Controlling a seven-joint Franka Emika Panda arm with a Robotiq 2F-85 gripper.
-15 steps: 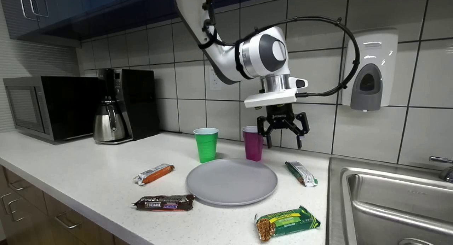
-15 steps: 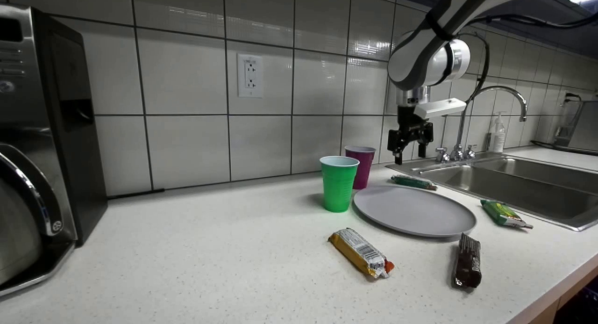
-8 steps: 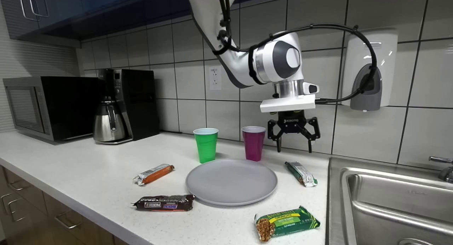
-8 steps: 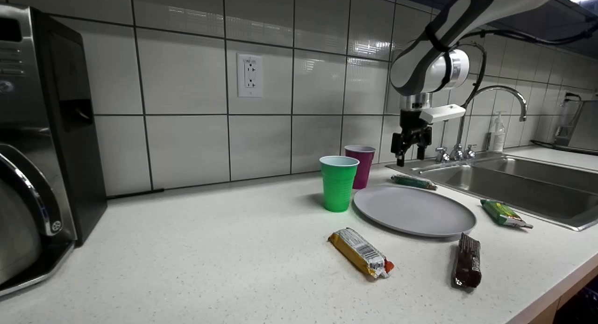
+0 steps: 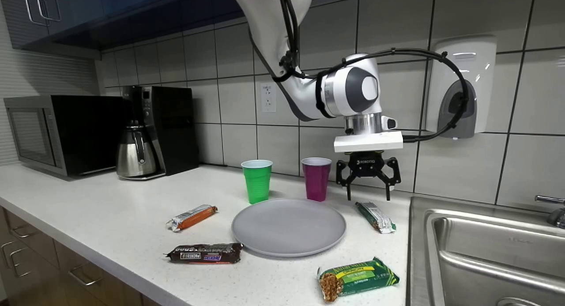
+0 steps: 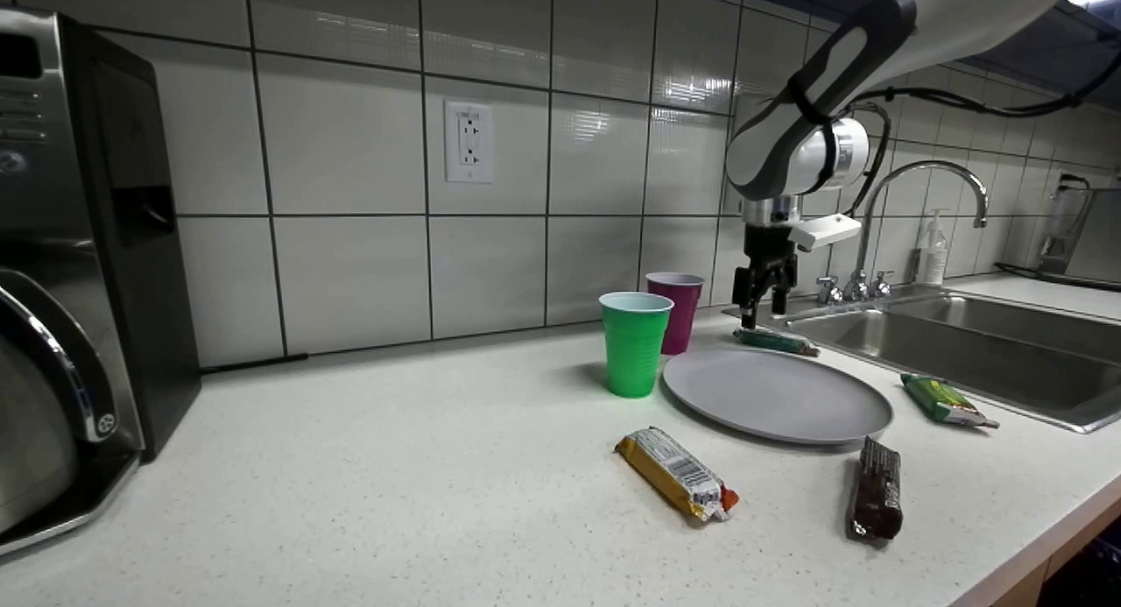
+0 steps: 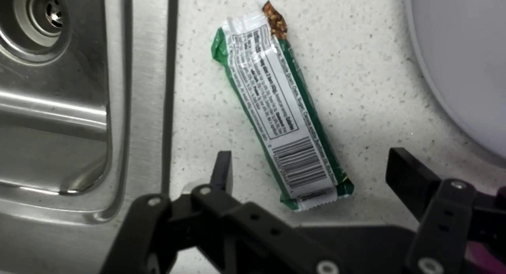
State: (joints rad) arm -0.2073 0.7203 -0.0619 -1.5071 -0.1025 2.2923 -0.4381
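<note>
- In the wrist view, the hand (image 7: 310, 163) has its fingers spread wide and holds nothing. Its fingertips (image 7: 223, 169) stand apart from the granola bar (image 7: 282, 112), one on each side of its near end.
- The granola bar lies flat on the table (image 7: 367, 80), between the sink (image 7: 148, 88) and the plate (image 7: 466, 48). Its long axis runs steeply across the line joining the fingertips, tilted off square. Most of its length extends ahead of the fingertips, toward the top of this view.
- In an exterior view, the hand (image 5: 368, 199) points straight down. The granola bar (image 5: 375, 217) lies below it and toward the camera, with its back end nearest the fingertips. The purple cup (image 5: 315, 180) stands near the hand; the green cup (image 5: 257, 182) stands farther off, past the purple cup.
- In an exterior view, the hand (image 6: 764, 316) hangs just above the granola bar (image 6: 775, 342), over the end nearer the purple cup. Clearance cannot be judged from here.
</note>
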